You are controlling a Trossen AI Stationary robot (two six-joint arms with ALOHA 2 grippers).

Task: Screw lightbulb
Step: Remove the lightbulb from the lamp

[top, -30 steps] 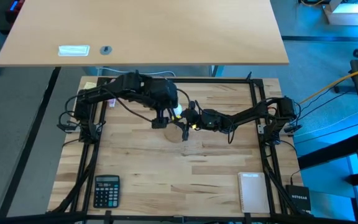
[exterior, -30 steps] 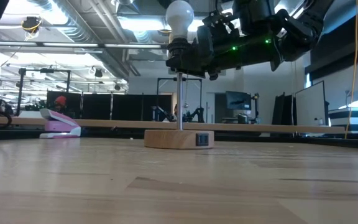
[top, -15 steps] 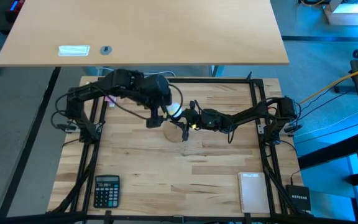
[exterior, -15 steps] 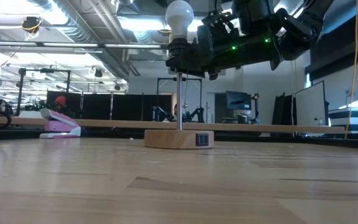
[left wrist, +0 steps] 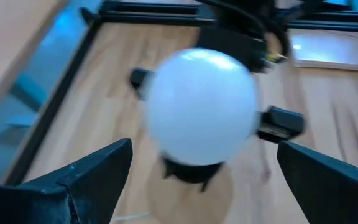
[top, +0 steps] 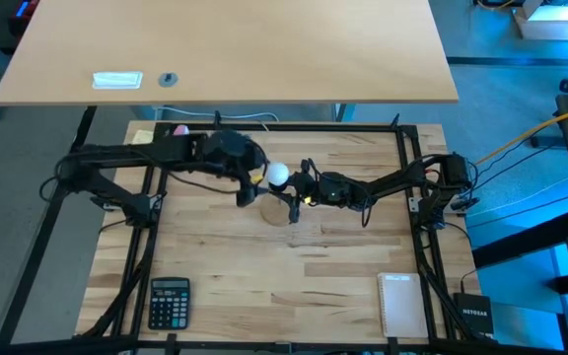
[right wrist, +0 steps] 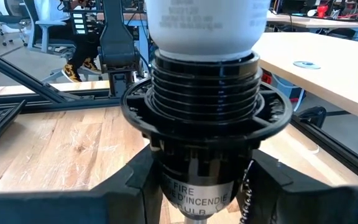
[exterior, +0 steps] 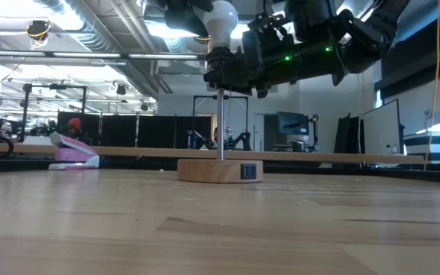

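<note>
The bulb (top: 277, 175) (exterior: 221, 22) (left wrist: 201, 106) (right wrist: 204, 23) is small, white and pear-shaped — upright, globe on top, its neck sunk in the black threaded socket (right wrist: 202, 127) (exterior: 221, 64). That socket stands high on a thin post (exterior: 221, 124) over a round wooden base (exterior: 220, 170), near the table's middle, toward the back — nothing touches the globe.

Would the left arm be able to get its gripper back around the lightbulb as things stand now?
Probably yes. The left gripper is open and faces the lightbulb with nothing between; the right gripper grips only the black socket below, leaving the globe clear.
</note>
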